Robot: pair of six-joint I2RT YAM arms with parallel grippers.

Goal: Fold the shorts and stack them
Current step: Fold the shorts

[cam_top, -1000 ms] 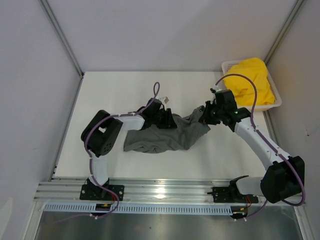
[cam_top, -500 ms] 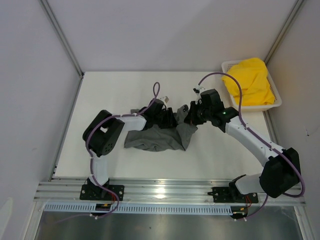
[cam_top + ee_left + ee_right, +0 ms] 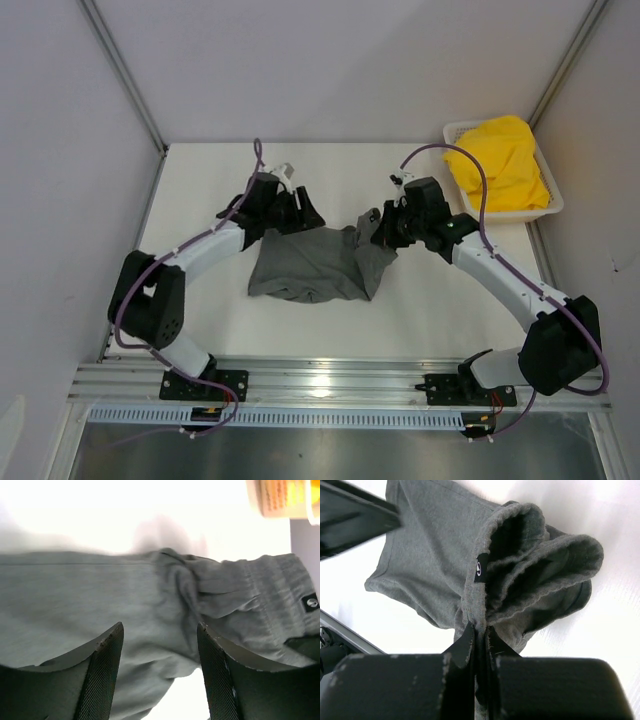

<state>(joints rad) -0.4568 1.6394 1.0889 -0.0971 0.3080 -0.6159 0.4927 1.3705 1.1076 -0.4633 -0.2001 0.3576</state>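
Across the middle of the desk [image 3: 200, 200] lie the grey shorts [image 3: 305, 270], mostly spread flat, with their right end bunched up and lifted. My right fingers [image 3: 462, 647] are clamped on that raised end. In the right wrist view they pinch the waistband [image 3: 479, 540] where it doubles over itself, and loose folds hang open above the grip.

My left fingers [image 3: 102, 675] stand apart with nothing between them. They hover over the far left part of the same cloth, and grey fabric shows through the gap. From above, the left fingers [image 3: 298, 212] sit at the far edge of the shorts and the right fingers [image 3: 380, 230] at the far right corner, so the garment lies between the two arms, held only by the right.

I judge the task to be at an early stage. The grey pair is only part way into its first fold: one end is held up and not yet laid over, and the edges are uneven. The yellow shorts [image 3: 500, 165] sit heaped in the basket [image 3: 452, 131] at the far right corner of the desk, not yet taken out. Left to do: finish and flatten the grey fold, fetch and fold the yellow pair, then stack the two.
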